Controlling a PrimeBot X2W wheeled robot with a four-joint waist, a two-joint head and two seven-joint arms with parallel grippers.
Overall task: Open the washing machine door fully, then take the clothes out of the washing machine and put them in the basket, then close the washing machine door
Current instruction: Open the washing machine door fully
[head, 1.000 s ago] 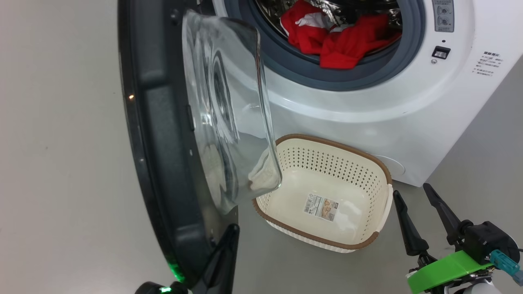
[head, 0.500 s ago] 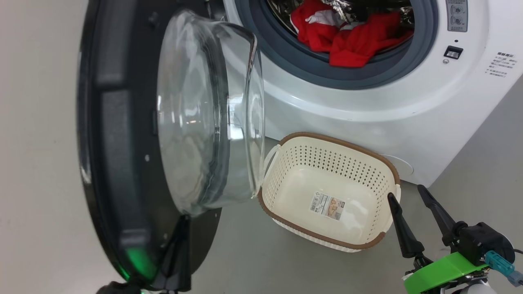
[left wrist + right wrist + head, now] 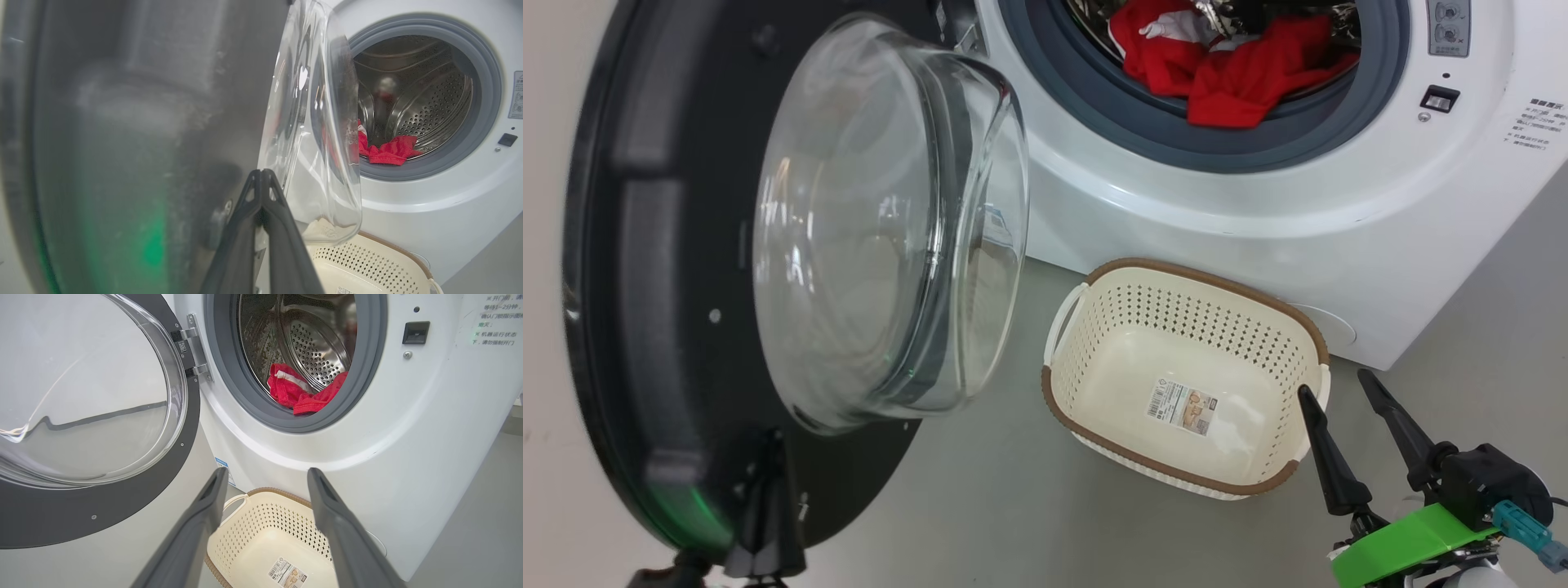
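The washing machine (image 3: 1258, 245) stands open, and the red clothes (image 3: 1225, 73) lie at the drum's front lip. Its door (image 3: 613, 245) hangs wide at the left, black rim and glass bowl (image 3: 882, 229) facing me. My left gripper (image 3: 768, 441) is shut with nothing in it, its tips against the door's lower inner rim (image 3: 122, 143). The left wrist view shows the shut left gripper (image 3: 261, 174) beside the bowl (image 3: 322, 122). The cream basket (image 3: 1160, 472) sits empty on the floor before the machine. My right gripper (image 3: 1333, 385) hovers open by the basket's right end.
In the right wrist view the open right gripper (image 3: 265, 477) points at the machine's front above the basket (image 3: 261, 522), with the clothes (image 3: 294, 394) higher up in the drum. A door hinge (image 3: 192, 347) and a blue label (image 3: 222, 463) sit left of the opening. Grey floor surrounds the basket.
The door has swung further open to the left, showing more of its inner face. My shut left gripper moved left with it. The right gripper stayed nearly still.
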